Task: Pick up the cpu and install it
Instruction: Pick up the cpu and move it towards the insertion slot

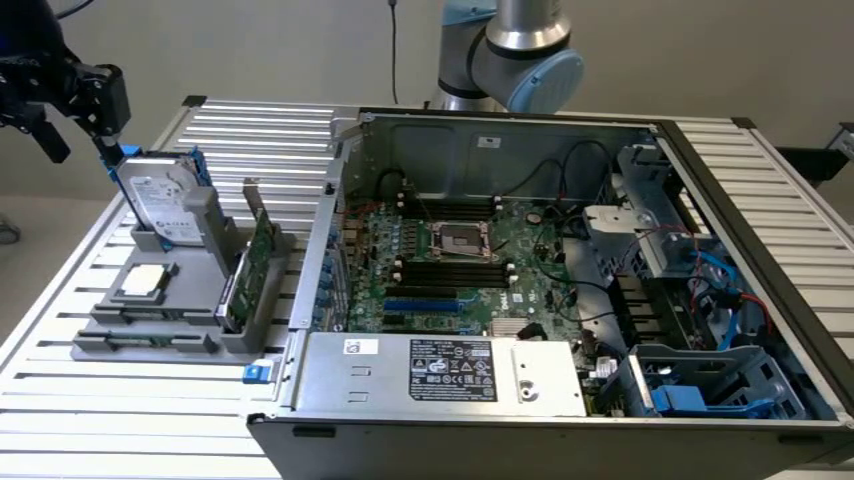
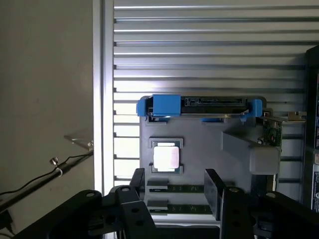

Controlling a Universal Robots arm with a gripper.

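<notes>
Silvery cpu point(image 2: 166, 157) lies flat in its pocket of the grey holder point(image 1: 147, 338) on the bench point(image 1: 240, 130), top face up, presumably for a grasp from above. My jaws hang spread and empty over the holder; the wrist view shows that gap, the exterior view adds the motherboard socket point(image 1: 470, 240).

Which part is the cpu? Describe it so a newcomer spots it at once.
At the exterior view's left of the open computer case, a grey holder sits on the slatted table. The cpu lies flat in it, beside the hard drive. It is small, square and silvery; the hard drive and green card stand upright.
</notes>
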